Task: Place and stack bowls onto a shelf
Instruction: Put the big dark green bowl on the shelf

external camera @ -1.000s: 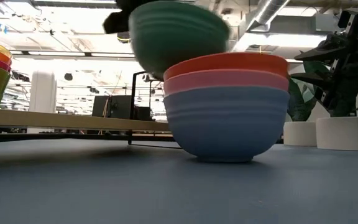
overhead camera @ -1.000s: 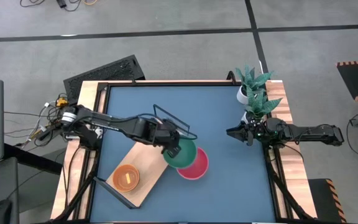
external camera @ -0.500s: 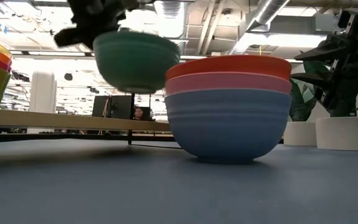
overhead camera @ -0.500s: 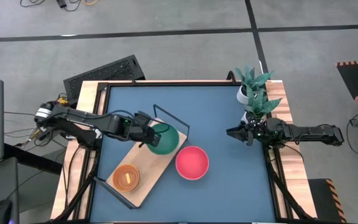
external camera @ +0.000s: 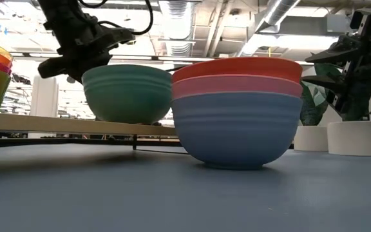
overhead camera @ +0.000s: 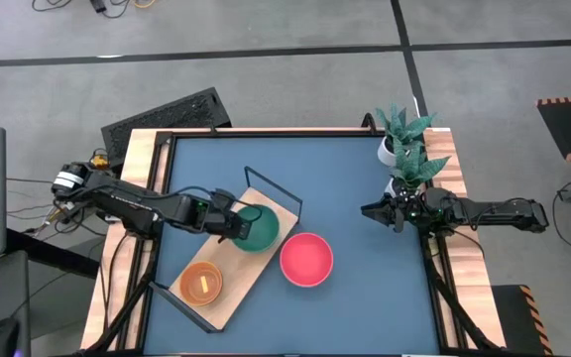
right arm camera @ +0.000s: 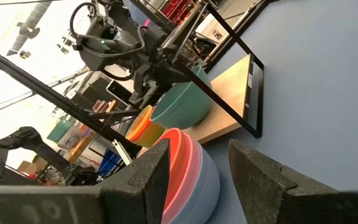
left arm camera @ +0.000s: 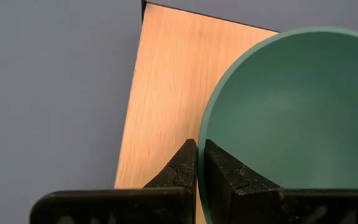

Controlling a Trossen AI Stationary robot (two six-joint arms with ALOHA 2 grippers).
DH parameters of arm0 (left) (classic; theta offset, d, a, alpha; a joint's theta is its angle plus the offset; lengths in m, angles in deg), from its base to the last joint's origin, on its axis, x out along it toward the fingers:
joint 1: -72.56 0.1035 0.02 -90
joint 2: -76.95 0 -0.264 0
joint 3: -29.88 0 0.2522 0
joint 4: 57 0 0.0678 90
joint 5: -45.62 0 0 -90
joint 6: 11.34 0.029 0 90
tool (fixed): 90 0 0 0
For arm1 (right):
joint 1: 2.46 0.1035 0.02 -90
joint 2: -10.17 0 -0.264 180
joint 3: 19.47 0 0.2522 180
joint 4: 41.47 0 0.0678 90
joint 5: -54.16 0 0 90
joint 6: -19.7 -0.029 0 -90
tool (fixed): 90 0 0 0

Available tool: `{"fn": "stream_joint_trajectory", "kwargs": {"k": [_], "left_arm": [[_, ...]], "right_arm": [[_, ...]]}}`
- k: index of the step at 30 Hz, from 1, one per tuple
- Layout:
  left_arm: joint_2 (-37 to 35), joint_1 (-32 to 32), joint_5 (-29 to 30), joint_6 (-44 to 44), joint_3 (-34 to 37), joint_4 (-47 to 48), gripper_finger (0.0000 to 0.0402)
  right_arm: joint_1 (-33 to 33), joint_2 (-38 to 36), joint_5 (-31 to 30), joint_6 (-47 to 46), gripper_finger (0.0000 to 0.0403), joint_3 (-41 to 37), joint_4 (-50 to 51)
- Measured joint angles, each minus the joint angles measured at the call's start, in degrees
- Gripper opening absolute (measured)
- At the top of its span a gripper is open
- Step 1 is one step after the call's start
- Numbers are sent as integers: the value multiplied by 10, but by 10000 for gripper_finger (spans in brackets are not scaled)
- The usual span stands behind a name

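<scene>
the left gripper was clamped on the near rim of the round teal plastic bowl, one dark finger outside the wall and the other inside, as the left wrist view showed plainly; the teal bowl sat upright on the long light-wood shelf board with its thin black wire frame, at the end of the board nearer the middle of the blue tabletop, and from the low view its base met the board's top surface, though whether it rested fully there could not be told. at the board's other end stood a stack of bowls with an orange one on top. just beside the shelf, on the tabletop itself, stood a second stack, a red-orange bowl nested in a pink one and both in a pale blue bowl, close to the teal bowl but apart from it in the high view. the right gripper waited at the table's right edge beside two white pots with green plants, its fingers spread apart and holding nothing
</scene>
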Motion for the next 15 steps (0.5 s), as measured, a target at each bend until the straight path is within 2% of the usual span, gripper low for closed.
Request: {"fn": "stream_joint_trajectory", "kwargs": {"k": [15], "left_arm": [[-37, 0, 18, 2, 1, 39, 0]], "right_arm": [[0, 0, 0, 3, 189, 0, 0]]}}
